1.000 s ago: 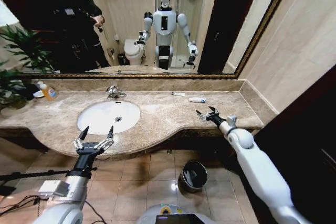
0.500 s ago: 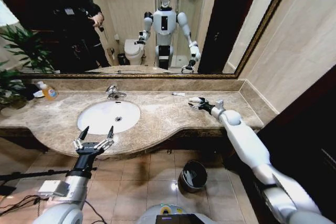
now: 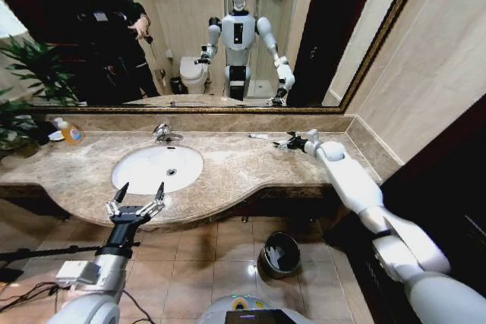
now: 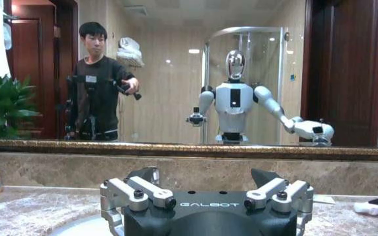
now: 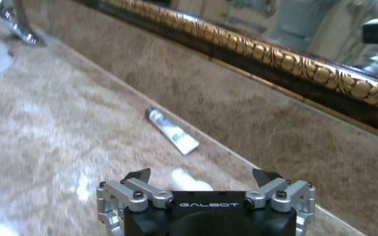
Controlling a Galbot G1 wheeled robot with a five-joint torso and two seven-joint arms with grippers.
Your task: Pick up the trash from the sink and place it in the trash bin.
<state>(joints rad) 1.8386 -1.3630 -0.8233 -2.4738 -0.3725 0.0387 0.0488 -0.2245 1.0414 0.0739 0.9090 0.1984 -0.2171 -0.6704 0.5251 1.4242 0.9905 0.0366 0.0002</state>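
The right gripper (image 3: 289, 143) hovered spread over a white tube (image 5: 190, 180) on the marble counter (image 3: 228, 168), well right of the sink (image 3: 157, 168). Just beyond lay a second tube (image 5: 171, 131), its long axis slanting toward the faucet (image 3: 162, 133). The left gripper (image 3: 135, 201) hung spread before the sink.

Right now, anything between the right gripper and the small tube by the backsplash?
Head view: bare marble between the right gripper and the small tube. The right wrist view agrees.
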